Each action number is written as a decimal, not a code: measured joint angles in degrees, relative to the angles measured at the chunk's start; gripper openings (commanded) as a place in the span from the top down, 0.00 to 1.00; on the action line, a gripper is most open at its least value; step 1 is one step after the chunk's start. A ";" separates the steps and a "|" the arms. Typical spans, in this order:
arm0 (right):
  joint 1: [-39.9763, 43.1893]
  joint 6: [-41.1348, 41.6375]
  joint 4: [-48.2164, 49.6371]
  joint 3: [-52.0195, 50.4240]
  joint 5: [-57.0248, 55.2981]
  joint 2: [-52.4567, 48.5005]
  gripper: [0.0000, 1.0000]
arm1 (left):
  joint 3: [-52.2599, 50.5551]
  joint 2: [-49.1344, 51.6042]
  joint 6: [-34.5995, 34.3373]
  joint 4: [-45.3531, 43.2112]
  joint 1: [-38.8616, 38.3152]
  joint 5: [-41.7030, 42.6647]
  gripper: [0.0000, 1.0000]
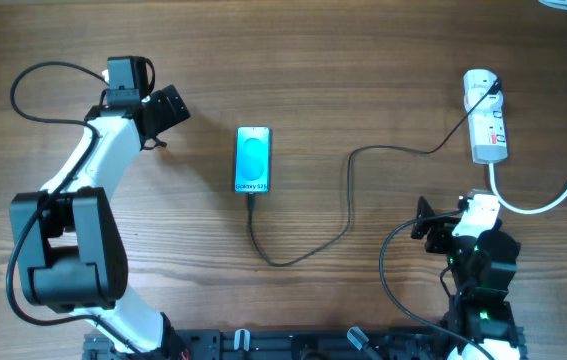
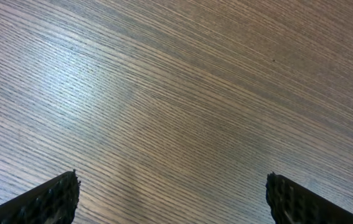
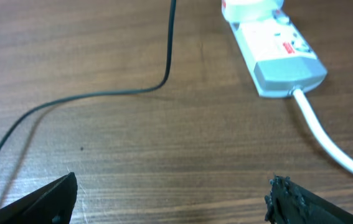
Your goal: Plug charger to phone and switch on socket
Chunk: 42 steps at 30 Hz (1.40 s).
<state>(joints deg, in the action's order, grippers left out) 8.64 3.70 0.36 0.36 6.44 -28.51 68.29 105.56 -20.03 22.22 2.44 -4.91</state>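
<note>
A wood-grain desk (image 1: 363, 60) fills the view and carries everything. The left arm (image 1: 73, 250), the bulkiest thing on it, reaches from the near-left corner toward the far left, and its left hand (image 2: 173, 199) hangs open over bare wood, fingers spread wide with nothing between them, well apart from the phone. The right arm (image 1: 478, 275) is folded low at the near right; its right hand (image 3: 173, 199) is also open and empty, pointing toward the socket and touching neither it nor any cable. A thick white cord (image 1: 553, 195) leaves the near end of the socket, curves to the right and runs off at the far-right corner. The charger (image 1: 348, 200), a thin black cable, starts at a black plug (image 1: 490, 92) on the far end of the socket, runs left, drops toward the near side in a loop and meets the near short edge of the phone. The socket (image 1: 487, 120), a white strip with red marks, lies at the far right; its switch position cannot be told. The phone (image 1: 253, 159) lies flat, screen up and lit blue, left of centre.
</note>
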 measured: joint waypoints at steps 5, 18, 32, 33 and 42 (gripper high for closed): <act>0.00 -0.15 -0.09 0.00 0.00 3.91 0.00 | 0.00 0.00 0.00 -0.02 0.00 0.02 0.00; -3.39 -4.26 -0.15 0.00 -0.02 21.49 0.01 | 0.00 0.00 0.00 -0.02 0.00 0.00 0.00; -5.20 -7.06 -0.37 0.00 -0.09 27.41 0.00 | 0.00 0.00 0.00 0.00 0.00 0.00 0.00; -5.20 -7.06 -0.37 0.00 -0.09 27.41 0.00 | 0.00 0.02 -0.02 0.00 0.00 0.00 0.00; -5.20 -7.06 -0.37 0.00 -0.09 27.41 0.00 | 0.00 0.00 -0.02 0.00 0.00 0.00 0.00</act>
<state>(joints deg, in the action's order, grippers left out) 3.44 -3.36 -0.01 0.36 6.35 -1.10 68.29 105.56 -20.05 22.22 2.44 -4.91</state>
